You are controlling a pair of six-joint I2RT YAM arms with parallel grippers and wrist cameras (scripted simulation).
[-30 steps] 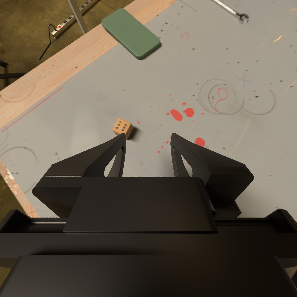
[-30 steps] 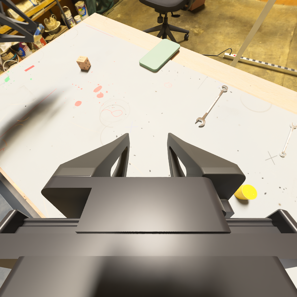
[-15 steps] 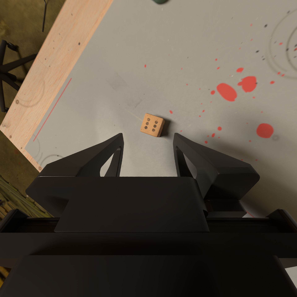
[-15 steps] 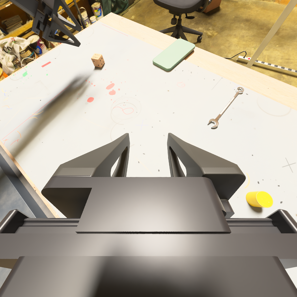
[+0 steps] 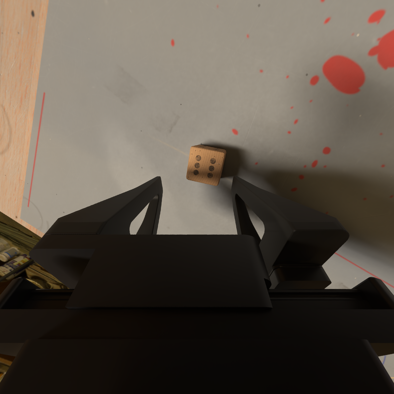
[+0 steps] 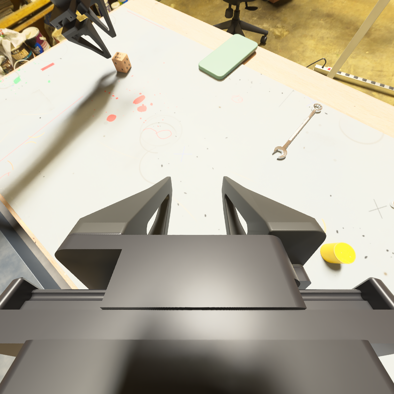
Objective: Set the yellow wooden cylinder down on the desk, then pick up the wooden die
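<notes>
The wooden die rests on the grey desk, its six-dot face toward the left wrist camera. My left gripper is open and empty, hovering just above it, the die just beyond and between the fingertips. In the right wrist view the die sits at the far left with the left gripper above it. The yellow wooden cylinder stands upright on the desk, just right of my right gripper, which is open and empty.
A green flat block lies at the desk's far edge. A wrench lies at the right. Red paint spots mark the desk. The wooden desk border and edge are close on the left. An office chair stands beyond.
My left gripper has moved forward and down over the die, which now lies centred just past its fingertips. The right wrist view has shifted; the cylinder still stands on the desk.
</notes>
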